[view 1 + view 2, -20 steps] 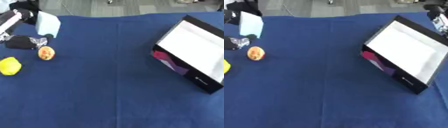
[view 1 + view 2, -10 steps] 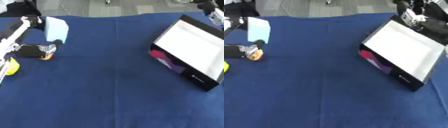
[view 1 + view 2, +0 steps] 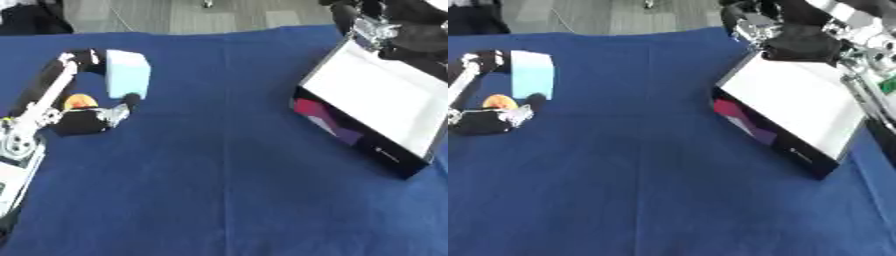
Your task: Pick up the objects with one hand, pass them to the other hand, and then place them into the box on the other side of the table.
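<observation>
Orange fruit (image 3: pixel 80 101) sat at the frame's left, below the left hand (image 3: pixel 85 121), whose finger state I cannot tell. Right hand (image 3: pixel 801 44) hovered upper right over the box (image 3: pixel 374 104), fingers unclear. A misjudged grasp could roll the fruit away.

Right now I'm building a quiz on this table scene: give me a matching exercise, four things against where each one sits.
Things:
1. light blue box
2. orange fruit
3. open box
4. right robot hand

Places:
A. right side of the blue cloth, tilted
B. above the open box's far edge
C. far left, upright
D. just behind the left robot hand

Pairs: 1-C, 2-D, 3-A, 4-B
</observation>
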### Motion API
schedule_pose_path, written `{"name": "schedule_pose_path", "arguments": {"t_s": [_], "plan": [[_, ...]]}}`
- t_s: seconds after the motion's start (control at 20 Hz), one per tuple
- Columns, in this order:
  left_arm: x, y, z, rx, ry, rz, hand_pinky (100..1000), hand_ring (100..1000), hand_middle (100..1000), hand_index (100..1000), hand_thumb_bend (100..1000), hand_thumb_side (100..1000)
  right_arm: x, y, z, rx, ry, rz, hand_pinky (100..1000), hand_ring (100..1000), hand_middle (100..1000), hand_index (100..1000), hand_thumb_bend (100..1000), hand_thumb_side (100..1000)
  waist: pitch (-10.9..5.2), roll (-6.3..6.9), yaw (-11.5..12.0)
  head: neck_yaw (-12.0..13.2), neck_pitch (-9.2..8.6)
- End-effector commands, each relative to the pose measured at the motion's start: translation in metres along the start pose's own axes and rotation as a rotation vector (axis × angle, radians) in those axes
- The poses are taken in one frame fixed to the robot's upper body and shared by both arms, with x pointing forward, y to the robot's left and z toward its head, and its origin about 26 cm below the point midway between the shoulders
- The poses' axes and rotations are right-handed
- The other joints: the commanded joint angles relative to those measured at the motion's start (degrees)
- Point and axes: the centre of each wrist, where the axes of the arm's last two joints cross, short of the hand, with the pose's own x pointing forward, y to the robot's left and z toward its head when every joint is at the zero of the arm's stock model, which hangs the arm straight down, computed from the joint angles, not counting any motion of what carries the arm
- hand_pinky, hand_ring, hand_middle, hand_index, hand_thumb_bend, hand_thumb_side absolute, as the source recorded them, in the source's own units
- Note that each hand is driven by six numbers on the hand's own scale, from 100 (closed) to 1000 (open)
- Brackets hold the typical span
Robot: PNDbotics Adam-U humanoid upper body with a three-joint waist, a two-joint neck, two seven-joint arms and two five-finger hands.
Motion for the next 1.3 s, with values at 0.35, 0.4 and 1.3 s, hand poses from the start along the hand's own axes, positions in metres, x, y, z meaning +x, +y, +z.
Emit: {"name": "schedule_pose_path", "arguments": {"t_s": [0.35,0.4,1.3], "plan": [[0.013,-0.012,-0.016,0.036,-0.072,-0.024,796,641,619,507,100,417,0.005,0.004,-0.020,0.098,0.020,0.029,913,892,1000,959,100,419,-2.10,-0.69,1.0,-1.0,0.39],[0.014,-0.013,-0.018,0.038,-0.078,-0.022,796,641,618,507,100,418,0.005,0.005,-0.021,0.104,0.023,0.034,913,892,1000,959,100,412,-2.04,-0.67,1.1,-1.0,0.27],[0.039,-0.045,-0.050,0.005,-0.157,0.110,798,633,608,503,100,446,0.010,0.022,-0.052,0.291,0.006,0.108,918,909,1000,977,100,118,-1.59,-0.73,2.9,-3.3,1.02]]}}
